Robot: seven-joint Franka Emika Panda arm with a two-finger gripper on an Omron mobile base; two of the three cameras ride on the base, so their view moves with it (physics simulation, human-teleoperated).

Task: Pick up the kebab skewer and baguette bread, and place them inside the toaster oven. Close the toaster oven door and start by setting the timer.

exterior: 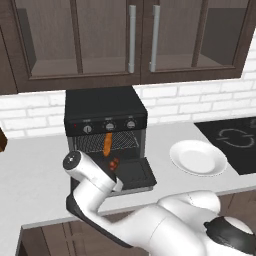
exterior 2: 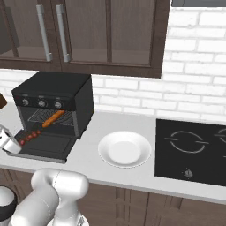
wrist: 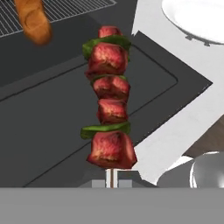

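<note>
Over the flat glass door, the pincer clamps the chunky, glossy kebab skewer.

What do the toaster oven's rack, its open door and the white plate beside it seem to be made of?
Wire rack: thin grey crossing lines, likely metal wire. Toaster oven door: matte black frame around a darker inset panel, probably painted metal with a glass window, though no reflection confirms glass. White plate: smooth, glossy white with a raised rim, looks like glazed ceramic; plastic cannot be ruled out in this render.
</note>
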